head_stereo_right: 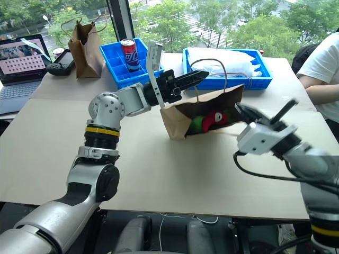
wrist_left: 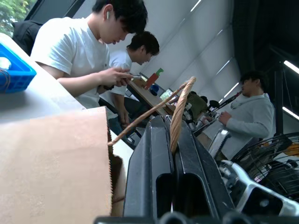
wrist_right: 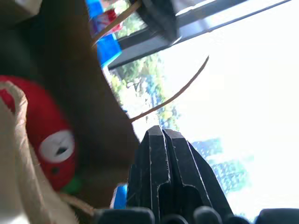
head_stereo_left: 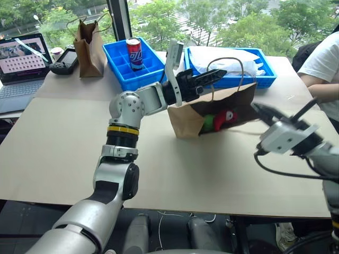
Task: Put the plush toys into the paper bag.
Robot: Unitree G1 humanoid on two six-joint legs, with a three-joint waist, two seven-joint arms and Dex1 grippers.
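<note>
The light-brown paper bag (head_stereo_left: 185, 120) lies tipped on the table with its mouth facing me. Inside the mouth sit both plush toys, the green one (head_stereo_left: 208, 123) and the red one (head_stereo_left: 228, 117). My left gripper (head_stereo_left: 220, 73) hovers over the bag's top edge, shut on one cord handle (wrist_left: 180, 107), which runs up between its fingers. The other handle loops free (head_stereo_left: 239, 63). My right gripper (head_stereo_left: 259, 109) is shut with nothing in it, just right of the bag's mouth. In the right wrist view the red toy (wrist_right: 46, 135) shows inside the bag wall (wrist_right: 88, 84).
A narrower brown bag (head_stereo_left: 89, 45) stands at the back left beside a laptop (head_stereo_left: 21, 55). Behind the paper bag, one blue tray (head_stereo_left: 119, 61) holds a can (head_stereo_left: 134, 53) and another (head_stereo_left: 265, 79) holds white plastic. A person (head_stereo_left: 323, 69) sits at the right edge.
</note>
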